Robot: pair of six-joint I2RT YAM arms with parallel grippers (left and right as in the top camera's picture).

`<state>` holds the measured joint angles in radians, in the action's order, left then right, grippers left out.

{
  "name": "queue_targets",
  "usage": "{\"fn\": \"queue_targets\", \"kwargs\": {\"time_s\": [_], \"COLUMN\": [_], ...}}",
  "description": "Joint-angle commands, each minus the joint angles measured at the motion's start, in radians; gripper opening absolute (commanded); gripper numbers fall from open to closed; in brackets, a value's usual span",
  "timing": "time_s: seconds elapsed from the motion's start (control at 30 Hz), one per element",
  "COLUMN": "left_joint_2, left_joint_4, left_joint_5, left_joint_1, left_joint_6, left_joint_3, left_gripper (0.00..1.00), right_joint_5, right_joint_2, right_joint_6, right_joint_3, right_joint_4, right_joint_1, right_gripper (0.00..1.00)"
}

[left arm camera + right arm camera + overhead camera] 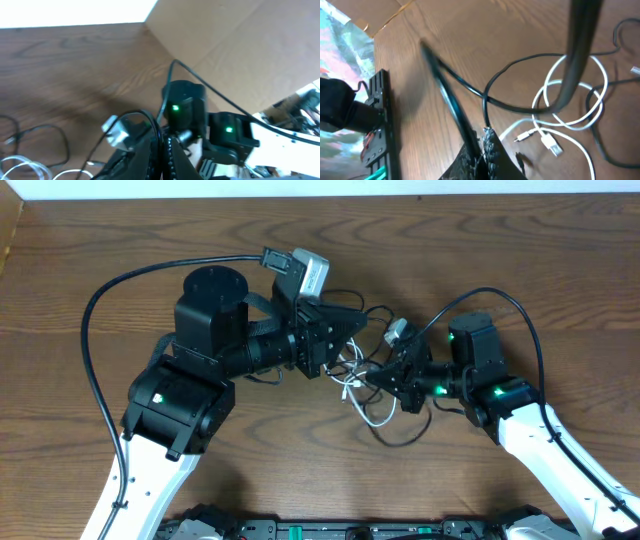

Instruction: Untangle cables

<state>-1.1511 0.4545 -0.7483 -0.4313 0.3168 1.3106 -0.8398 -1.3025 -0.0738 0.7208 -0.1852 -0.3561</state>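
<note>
Overhead: cables one tangled heap mid-table between arms, white cable looped across black cable, so barely started, all separating left to do. Right gripper clamped shut on black cable, strand slack. Left gripper closed too, can't tell if anything pinched

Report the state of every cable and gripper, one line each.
white cable: lying loose, coiled, not gripped.
black cable: gripped, crossing the white cable's loops.
left gripper: shut on black cable.
right gripper: shut on black cable.
</note>
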Motion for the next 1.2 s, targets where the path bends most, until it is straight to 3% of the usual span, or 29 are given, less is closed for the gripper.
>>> {"fn": "queue_targets", "kwargs": {"time_s": [0.0, 0.1, 0.13, 0.2, 0.3, 0.53, 0.63, 0.73, 0.83, 1.17], "left_joint_2": [0.005, -0.011, -0.021, -0.044, -0.093, -0.207, -0.246, -0.287, -0.316, -0.420], "left_joint_4": [0.054, 0.121, 0.149, 0.198, 0.254, 0.349, 0.368, 0.372, 0.388, 0.450], "left_joint_5": [0.134, 0.255, 0.302, 0.368, 0.402, 0.391, 0.391, 0.391, 0.391, 0.399], "left_joint_1": [0.024, 0.036, 0.037, 0.037, 0.037, 0.036, 0.037, 0.037, 0.037, 0.037], "left_joint_6": [-0.006, -0.005, -0.005, -0.005, -0.005, -0.001, -0.002, -0.002, -0.002, -0.002], "left_joint_3": [0.012, 0.011, 0.011, 0.011, 0.011, 0.011, 0.011, 0.010, 0.010, 0.008], "left_gripper": [0.08, 0.08, 0.12, 0.35, 0.50, 0.53, 0.63, 0.66, 0.66, 0.66], "right_joint_5": [0.007, 0.045, 0.045, 0.043, 0.008, -0.021, 0.014, 0.074, 0.082, 0.266], "right_joint_2": [-0.002, -0.002, -0.002, -0.002, -0.002, -0.002, -0.002, -0.002, 0.006, 0.098], "right_joint_6": [-0.013, -0.013, -0.013, -0.013, -0.010, 0.011, 0.131, 0.292, 0.321, 0.319], "right_joint_3": [0.003, 0.003, 0.003, 0.003, 0.003, 0.003, 0.003, 0.005, 0.026, 0.311], "right_joint_4": [-0.074, -0.136, -0.147, -0.156, -0.155, -0.114, -0.025, 0.097, 0.132, -0.115], "right_joint_1": [-0.005, -0.005, -0.005, -0.005, -0.005, -0.005, -0.005, -0.004, -0.004, -0.002], "right_gripper": [0.01, 0.01, 0.01, 0.01, 0.01, 0.01, 0.02, 0.01, 0.01, 0.01]}}
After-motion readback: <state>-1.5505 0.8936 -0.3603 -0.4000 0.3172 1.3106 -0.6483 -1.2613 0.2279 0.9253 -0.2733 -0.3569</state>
